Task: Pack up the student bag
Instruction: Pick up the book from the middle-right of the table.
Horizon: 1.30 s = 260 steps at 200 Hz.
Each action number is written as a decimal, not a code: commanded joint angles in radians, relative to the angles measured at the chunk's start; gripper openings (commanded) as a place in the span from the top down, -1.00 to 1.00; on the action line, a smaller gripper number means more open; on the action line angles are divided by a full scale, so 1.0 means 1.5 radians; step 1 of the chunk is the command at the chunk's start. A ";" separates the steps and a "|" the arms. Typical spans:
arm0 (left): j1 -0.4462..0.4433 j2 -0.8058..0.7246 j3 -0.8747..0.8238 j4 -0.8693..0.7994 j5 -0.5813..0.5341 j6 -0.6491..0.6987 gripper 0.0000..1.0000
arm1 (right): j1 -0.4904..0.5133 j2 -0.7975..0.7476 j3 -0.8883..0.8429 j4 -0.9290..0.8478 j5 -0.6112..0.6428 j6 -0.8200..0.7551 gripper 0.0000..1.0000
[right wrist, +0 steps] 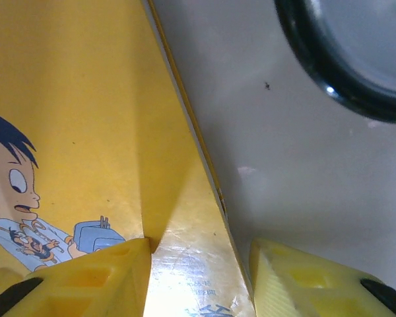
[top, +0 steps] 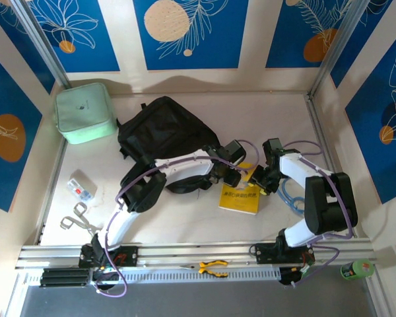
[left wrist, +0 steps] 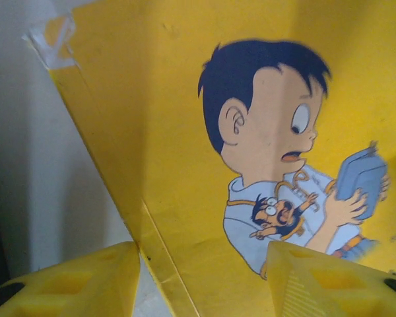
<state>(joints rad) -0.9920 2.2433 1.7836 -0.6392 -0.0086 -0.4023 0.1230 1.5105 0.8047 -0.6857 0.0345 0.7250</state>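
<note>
The black student bag [top: 162,129] lies at the back middle of the table, its mouth toward the arms. A yellow book with a cartoon boy on its cover [top: 239,197] lies to the right of the bag. My left gripper [top: 233,173] is at the book's far left corner. It stands open [left wrist: 201,290], its yellow fingers [left wrist: 72,284] on either side of the book's edge [left wrist: 185,165]. My right gripper [top: 264,181] is at the book's right side, also open [right wrist: 198,284], straddling that edge of the book [right wrist: 86,99].
A mint-green zip case [top: 84,112] sits at the back left. A small card box [top: 81,188] and scissors [top: 76,218] lie at the left. A blue cable [top: 290,195] lies right of the book. Pliers [top: 213,266] rest on the front rail, and a green bottle [top: 356,269] lies at the far right.
</note>
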 commanded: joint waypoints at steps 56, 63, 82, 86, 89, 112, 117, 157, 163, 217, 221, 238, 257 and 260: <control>-0.017 0.076 0.053 -0.075 -0.029 0.039 0.03 | 0.007 -0.038 0.042 -0.031 -0.110 -0.025 0.11; -0.017 0.079 0.054 -0.076 -0.028 0.037 0.04 | 0.008 -0.046 0.043 -0.033 -0.116 -0.025 0.12; -0.018 0.082 0.054 -0.075 -0.022 0.034 0.06 | 0.008 -0.061 0.045 -0.035 -0.122 -0.025 0.16; -0.018 0.082 0.054 -0.074 -0.021 0.034 0.06 | 0.007 -0.062 0.044 -0.036 -0.121 -0.023 0.19; -0.017 0.082 0.054 -0.073 -0.021 0.033 0.07 | 0.008 -0.063 0.043 -0.037 -0.119 -0.024 0.22; -0.018 0.076 0.053 -0.068 -0.018 0.033 0.08 | 0.009 -0.062 0.042 -0.044 -0.108 -0.020 0.42; -0.018 0.073 0.051 -0.065 -0.016 0.033 0.08 | 0.009 -0.062 0.040 -0.044 -0.106 -0.018 0.48; -0.017 0.054 0.044 -0.054 -0.012 0.034 0.10 | 0.009 -0.067 0.030 -0.038 -0.094 -0.012 0.80; -0.017 0.051 0.046 -0.057 -0.009 0.033 0.10 | 0.009 -0.069 0.030 -0.040 -0.089 -0.011 0.83; -0.003 -0.082 0.062 -0.068 0.030 0.017 -0.04 | -0.009 -0.152 0.020 -0.017 -0.084 -0.026 1.00; 0.000 -0.092 0.062 -0.065 0.033 0.016 -0.07 | -0.012 -0.160 0.020 -0.009 -0.097 -0.027 1.00; 0.021 -0.143 0.049 -0.042 0.056 0.000 -0.21 | -0.014 -0.202 0.023 0.019 -0.125 -0.030 1.00; 0.052 -0.210 0.000 0.007 0.075 -0.041 -0.33 | -0.015 -0.241 0.035 0.038 -0.147 -0.046 1.00; 0.057 -0.221 -0.012 0.019 0.077 -0.047 -0.35 | -0.014 -0.247 0.037 0.041 -0.149 -0.049 1.00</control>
<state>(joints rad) -0.9726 2.0682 1.8385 -0.6983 0.0460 -0.4015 0.1078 1.2114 0.8394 -0.6933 -0.1108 0.6876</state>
